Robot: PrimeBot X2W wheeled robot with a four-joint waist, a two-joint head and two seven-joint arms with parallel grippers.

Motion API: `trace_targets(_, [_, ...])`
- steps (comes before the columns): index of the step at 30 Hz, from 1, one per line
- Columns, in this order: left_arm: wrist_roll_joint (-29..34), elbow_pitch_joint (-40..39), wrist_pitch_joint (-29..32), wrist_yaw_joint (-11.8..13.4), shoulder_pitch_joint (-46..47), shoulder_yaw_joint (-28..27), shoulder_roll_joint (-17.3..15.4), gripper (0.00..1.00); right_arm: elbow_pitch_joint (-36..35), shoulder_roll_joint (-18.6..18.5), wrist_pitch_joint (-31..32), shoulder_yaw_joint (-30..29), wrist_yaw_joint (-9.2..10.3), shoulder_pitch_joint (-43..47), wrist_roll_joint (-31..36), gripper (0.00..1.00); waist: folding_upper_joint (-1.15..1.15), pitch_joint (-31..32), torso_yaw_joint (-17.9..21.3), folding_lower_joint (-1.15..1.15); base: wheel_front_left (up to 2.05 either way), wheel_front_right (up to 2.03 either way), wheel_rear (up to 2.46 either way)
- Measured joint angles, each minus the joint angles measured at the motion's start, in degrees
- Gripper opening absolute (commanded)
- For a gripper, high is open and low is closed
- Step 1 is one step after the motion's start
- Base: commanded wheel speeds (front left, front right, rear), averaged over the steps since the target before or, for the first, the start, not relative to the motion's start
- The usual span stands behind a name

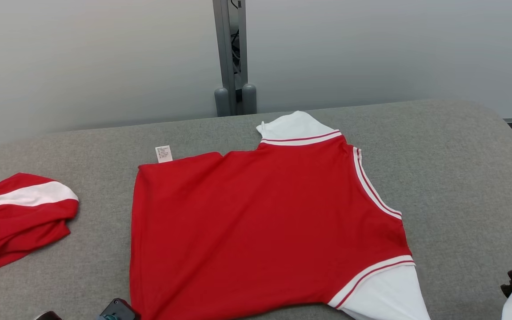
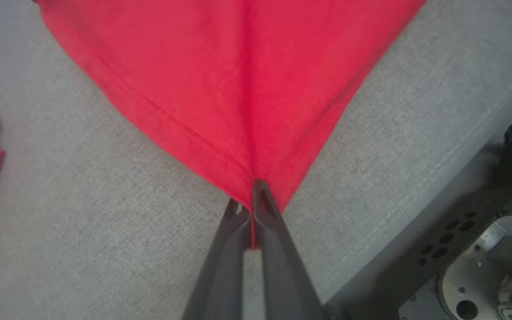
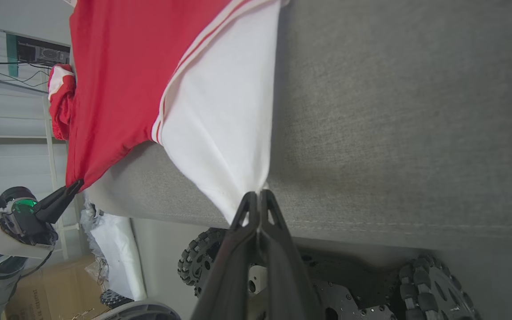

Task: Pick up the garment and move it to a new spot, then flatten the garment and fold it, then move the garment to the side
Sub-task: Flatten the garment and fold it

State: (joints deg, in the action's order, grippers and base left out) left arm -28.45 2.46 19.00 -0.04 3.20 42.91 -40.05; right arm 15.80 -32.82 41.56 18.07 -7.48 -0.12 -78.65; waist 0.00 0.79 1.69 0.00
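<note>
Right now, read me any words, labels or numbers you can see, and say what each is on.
Nothing can be quoted as it reads.
White tag at the edge of the red garment: printed lines, too small to read.
Cardboard box in the right wrist view: dark print, too blurred to read.

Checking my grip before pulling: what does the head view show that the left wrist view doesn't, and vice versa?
Head view: the garment spread flat, its white sleeves and label. Left wrist view: the left pincer shut on a red hem corner, and the robot base. Both: that garment's red cloth, the grey table, and a second red garment.
</note>
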Motion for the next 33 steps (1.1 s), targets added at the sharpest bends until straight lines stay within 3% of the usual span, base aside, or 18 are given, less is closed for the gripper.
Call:
trace_targets(4, [-1.91,-5.52,3.98,-0.57,-1.48,0.23,-2.74,0.0,-2.59,0.41,3.99,-3.12,0.0,3.03,0.03,0.0,0.0,-0.12,-0.18,0.0,0.0,0.0,0.0])
trace_targets(10, [-5.56,-10.98,8.45,-0.41,-3.1,0.1,-4.35,0.0,-6.22,1.81,8.11,-8.39,0.0,7.32,2.85,0.0,0.0,-0.95,-0.28,0.0,0.0,0.0,0.0])
trace_targets(19, [-9.8,-13.79,9.78,1.65,-3.16,-2.31,-3.81,0.0,-12.6,11.85,13.23,-19.52,0.0,6.94,11.22,0.0,0.0,-1.89,-0.21,0.0,0.0,0.0,0.0])
trace_targets(29, [-17.82,-16.26,10.58,4.2,-1.47,-7.86,-1.83,0.0,-16.69,23.63,19.01,-29.72,0.0,-0.4,21.09,0.0,0.0,-2.93,-1.06,0.0,0.0,0.0,0.0])
trace_targets(33, [-20.64,-16.12,10.66,5.43,-1.09,-9.61,-0.3,0.0,-17.2,26.76,19.48,-32.81,0.0,-3.9,24.32,0.0,0.0,-3.87,-1.38,0.0,0.0,0.0,0.0])
